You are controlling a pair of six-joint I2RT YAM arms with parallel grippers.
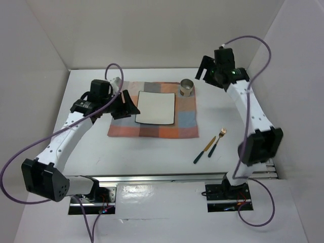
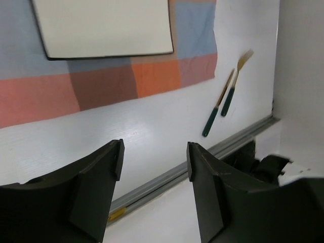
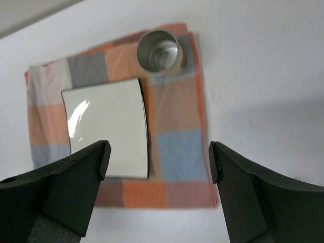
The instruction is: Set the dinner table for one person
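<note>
An orange, grey and blue checked cloth (image 1: 152, 126) lies on the white dinner table (image 1: 152, 152). A square white plate (image 1: 155, 108) with a dark rim sits on it, and a metal cup (image 1: 187, 87) stands on its far right corner. A fork (image 1: 216, 143) and a knife (image 1: 204, 150), both green-handled, lie on the table to the cloth's right. My left gripper (image 1: 126, 105) is open and empty over the cloth's left edge. My right gripper (image 1: 206, 68) is open and empty, raised behind and to the right of the cup. The cloth (image 3: 177, 152), plate (image 3: 109, 126) and cup (image 3: 158, 51) show in the right wrist view.
White walls close the table at the back and both sides. A metal rail (image 1: 167, 178) runs along the near edge by the arm bases. The fork (image 2: 234, 86) and knife (image 2: 217, 104) show in the left wrist view beside the cloth (image 2: 101, 81) and plate (image 2: 104, 28).
</note>
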